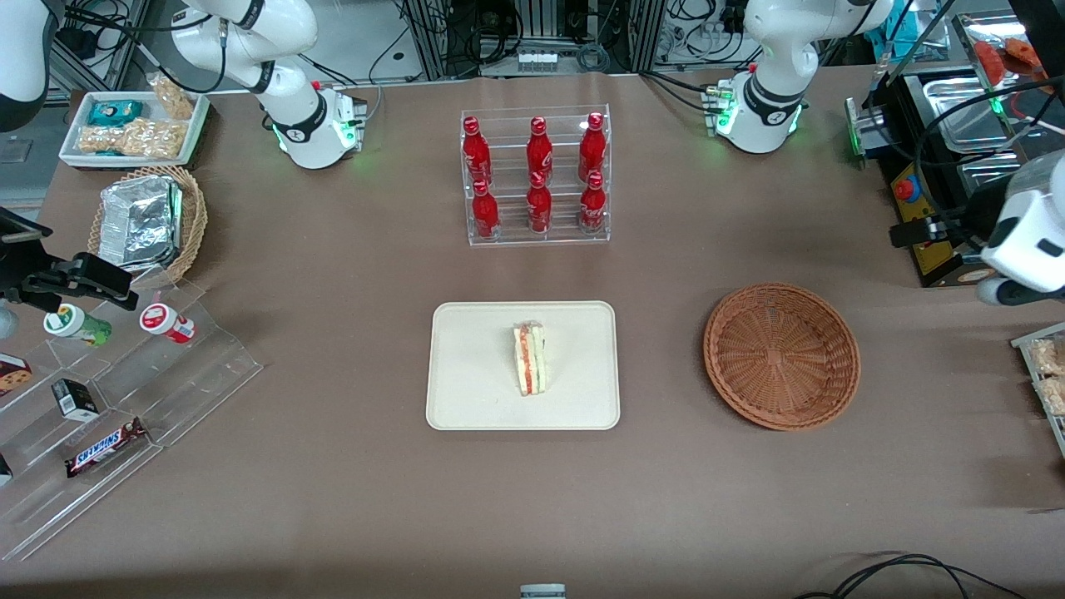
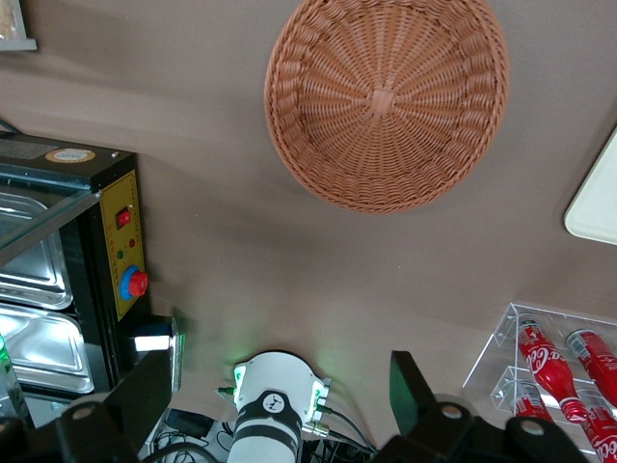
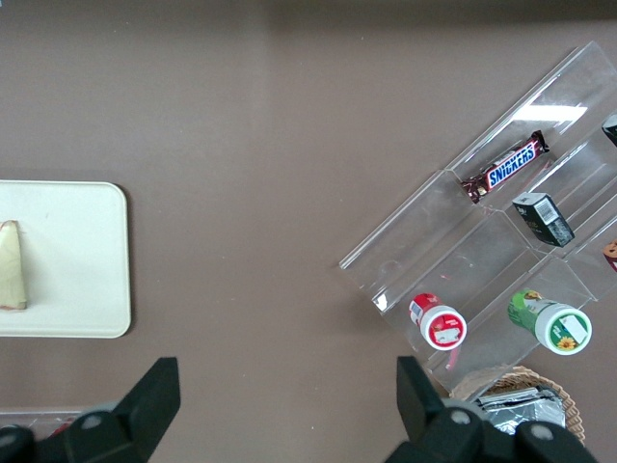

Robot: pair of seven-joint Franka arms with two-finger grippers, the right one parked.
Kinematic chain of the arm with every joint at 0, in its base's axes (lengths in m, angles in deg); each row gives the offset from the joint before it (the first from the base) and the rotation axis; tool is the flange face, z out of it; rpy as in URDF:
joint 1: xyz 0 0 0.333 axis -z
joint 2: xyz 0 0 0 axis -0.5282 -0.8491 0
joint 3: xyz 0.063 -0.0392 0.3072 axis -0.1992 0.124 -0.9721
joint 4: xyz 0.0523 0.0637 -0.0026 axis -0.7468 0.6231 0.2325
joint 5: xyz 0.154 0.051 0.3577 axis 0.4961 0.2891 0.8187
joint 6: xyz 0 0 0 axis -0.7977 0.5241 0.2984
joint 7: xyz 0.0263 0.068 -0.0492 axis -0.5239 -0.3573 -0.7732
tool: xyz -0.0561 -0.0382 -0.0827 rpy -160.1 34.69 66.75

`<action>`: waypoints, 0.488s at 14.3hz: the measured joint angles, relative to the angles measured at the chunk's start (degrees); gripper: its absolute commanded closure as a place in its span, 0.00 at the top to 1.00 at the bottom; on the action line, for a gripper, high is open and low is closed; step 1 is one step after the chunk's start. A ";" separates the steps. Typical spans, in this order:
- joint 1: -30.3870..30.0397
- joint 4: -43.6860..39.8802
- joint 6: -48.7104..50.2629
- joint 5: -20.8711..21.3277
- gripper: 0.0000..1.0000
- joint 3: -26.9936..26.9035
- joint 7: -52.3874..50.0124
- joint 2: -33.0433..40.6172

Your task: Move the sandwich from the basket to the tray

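The sandwich (image 1: 529, 359), a pale wedge with red and green layers, lies on its side near the middle of the cream tray (image 1: 466, 399); its end also shows in the right wrist view (image 3: 10, 265) on the tray (image 3: 77, 260). The reddish-brown wicker basket (image 1: 782, 356) sits beside the tray toward the working arm's end, with nothing in it (image 2: 386, 101). My gripper (image 1: 915, 231) hangs high near the table's working-arm end, farther from the front camera than the basket. It is open (image 2: 280, 386), with nothing between its fingers (image 2: 410, 386).
A clear rack of red bottles (image 1: 537, 175) stands farther back than the tray. A black appliance with steel pans (image 1: 940, 166) sits close to my gripper. Toward the parked arm's end are a tan basket with foil (image 1: 150, 220), a white snack tray (image 1: 133, 125) and an acrylic stepped shelf (image 1: 125, 391).
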 measured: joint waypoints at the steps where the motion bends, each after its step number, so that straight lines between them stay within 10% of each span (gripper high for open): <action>1: -0.16 0.96 -0.19 0.00 1.00 0.00 0.00 0.39; 7: -0.37 9.37 -3.64 0.09 1.00 0.16 0.14 7.03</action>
